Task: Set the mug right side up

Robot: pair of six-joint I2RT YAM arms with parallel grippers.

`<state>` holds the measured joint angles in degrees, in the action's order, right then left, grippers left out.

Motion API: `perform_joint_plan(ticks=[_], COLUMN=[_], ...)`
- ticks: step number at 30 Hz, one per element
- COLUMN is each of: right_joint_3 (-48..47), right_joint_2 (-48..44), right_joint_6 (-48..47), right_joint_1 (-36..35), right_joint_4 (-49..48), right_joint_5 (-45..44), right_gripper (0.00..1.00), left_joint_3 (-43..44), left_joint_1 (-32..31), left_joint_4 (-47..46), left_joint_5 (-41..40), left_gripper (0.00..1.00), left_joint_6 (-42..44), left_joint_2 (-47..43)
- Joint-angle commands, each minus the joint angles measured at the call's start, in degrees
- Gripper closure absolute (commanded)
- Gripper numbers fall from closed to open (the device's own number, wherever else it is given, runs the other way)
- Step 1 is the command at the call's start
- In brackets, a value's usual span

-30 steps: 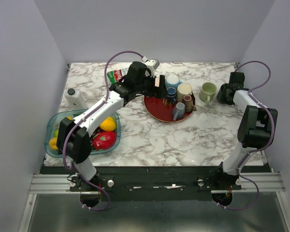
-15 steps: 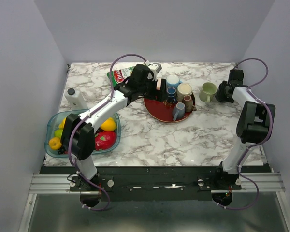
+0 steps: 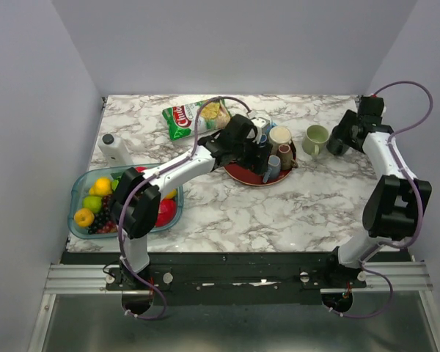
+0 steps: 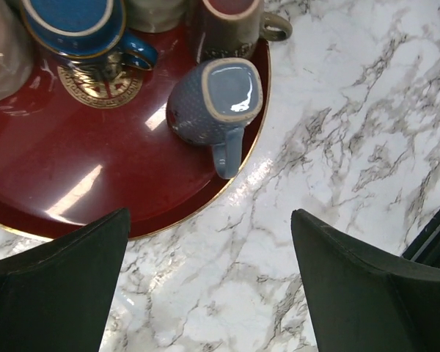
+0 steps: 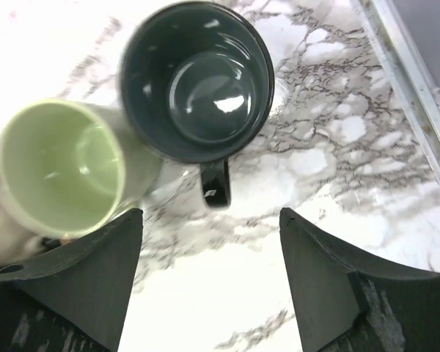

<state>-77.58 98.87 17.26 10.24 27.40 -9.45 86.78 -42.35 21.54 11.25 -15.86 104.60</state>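
Note:
A blue-grey mug [image 4: 214, 103] stands upside down on the red tray [image 4: 59, 169], near its rim, with its glossy base up and its handle pointing at the rim. In the top view this mug [image 3: 271, 170] is at the tray's front right. My left gripper [image 4: 209, 213] hangs open above the tray's edge, a little short of the mug, holding nothing. My right gripper [image 5: 210, 213] is open above the marble just in front of a dark mug [image 5: 198, 81], which stands right side up. Nothing lies between its fingers.
A pale green mug [image 5: 59, 165] stands touching the dark one. On the tray are a blue mug [image 4: 73, 22], a brown mug [image 4: 227, 26] and a cream mug [image 3: 280, 136]. A fruit basin [image 3: 81, 198], white bottle [image 3: 115, 149] and snack bag [image 3: 194, 114] lie left.
My right gripper has opened and drawn back from the dark mug. The left arm has moved slightly right and lower over the tray.

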Motion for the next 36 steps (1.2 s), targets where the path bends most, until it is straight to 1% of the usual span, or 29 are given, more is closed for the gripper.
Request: perform_joint_plan(ticks=[1, 6, 11, 12, 14, 15, 17, 21, 27, 36], right_joint_3=[2.95, 5.6, 6.21, 6.13, 5.78, 5.34, 4.99, 4.11, 3.05, 3.49], right_joint_2=[-9.46, -15.89, -19.59, -19.85, -19.86, -19.94, -19.94, -19.86, -20.38, -21.35], right_joint_6=[5.5, 6.03, 6.74, 6.91, 7.09, 7.18, 7.18, 7.44, 7.97, 8.23], right_joint_1=[-0.13, -0.48, -0.48, -0.48, -0.48, -0.48, -0.48, -0.48, -0.48, -0.48], right_joint_4=[4.15, 4.86, 5.47, 5.47, 5.56, 5.74, 5.91, 6.44, 6.88, 7.32], right_joint_5=[2.59, 5.67, 9.01, 9.27, 11.21, 11.3, 11.47, 11.91, 13.41, 13.67], right_gripper=[0.18, 0.17, 0.18, 0.17, 0.18, 0.18, 0.18, 0.18, 0.2, 0.2], left_joint_3=[3.38, 7.43, 11.21, 11.39, 11.65, 11.57, 11.3, 10.78, 10.42, 12.62], left_joint_1=[-2.82, -5.02, -6.17, -6.43, -6.69, -6.87, -6.96, -7.22, -7.49, -7.49], left_joint_4=[-1.58, -1.06, 1.22, 1.57, 2.1, 2.02, 2.1, 1.75, 0.61, -0.45], left_joint_5=[-2.1, -4.56, -10.7, -10.8, -13.69, -14.32, -14.59, -14.5, -13.36, -13.44], left_gripper=[0.01, 0.01, 0.03, 0.06, 0.09, 0.19, 0.25, 0.28, 0.28, 0.41], left_joint_6=[2.75, 4.34, 4.26, 4.08, 3.82, 3.29, 2.68, 1.36, -0.31, -1.1], left_joint_2=[4.37, 9.21, 12.82, 13.09, 13.7, 13.79, 14.32, 15.11, 16.34, 19.15])
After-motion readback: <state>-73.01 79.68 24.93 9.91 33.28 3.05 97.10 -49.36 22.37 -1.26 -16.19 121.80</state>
